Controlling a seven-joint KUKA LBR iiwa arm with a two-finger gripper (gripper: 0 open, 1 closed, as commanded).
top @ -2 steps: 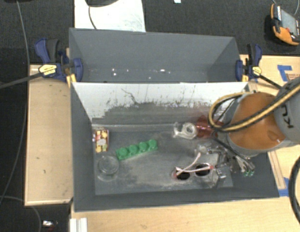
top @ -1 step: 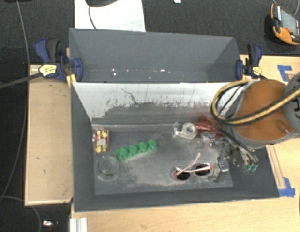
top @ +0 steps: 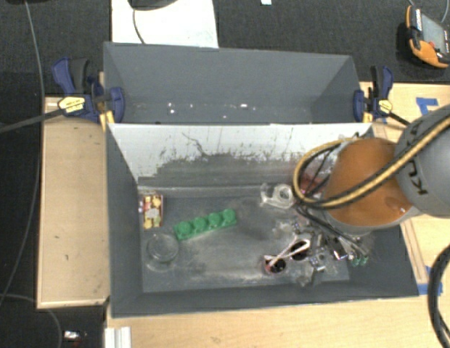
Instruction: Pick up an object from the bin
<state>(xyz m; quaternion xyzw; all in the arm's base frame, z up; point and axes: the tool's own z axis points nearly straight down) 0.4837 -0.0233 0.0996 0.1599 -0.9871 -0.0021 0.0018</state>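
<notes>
**Gripper (top: 318,244) status: low over the right front of the bin**

Start at the front wall of the bin (top: 232,299). Nearest to you, at the right front of the floor, lies what looks like a pair of red-and-white glasses (top: 287,256), set slantwise. The gripper hangs just above and to the right of the glasses, amid a small clutter of dark and metal parts that you cannot tell apart. A small green piece (top: 359,260) lies at the right edge of that clutter.

You cannot tell whether the gripper is released or clenched, because the orange cover (top: 363,187) on the wrist and the looped cables (top: 323,167) hide much of it.

At the left front, note a clear glass cup (top: 162,249) on the floor, well apart from the gripper. Just behind it, a green knobbly bar (top: 205,225) lies slanted, reaching from near the cup toward the middle of the floor. Further back on the left, a small yellow-and-red box (top: 151,210) rests close against the left wall.

Toward the back, right of the middle, a silver metal part (top: 277,194) lies just beside the left edge of the orange cover. Behind it rises the scratched back wall (top: 210,147).
</notes>
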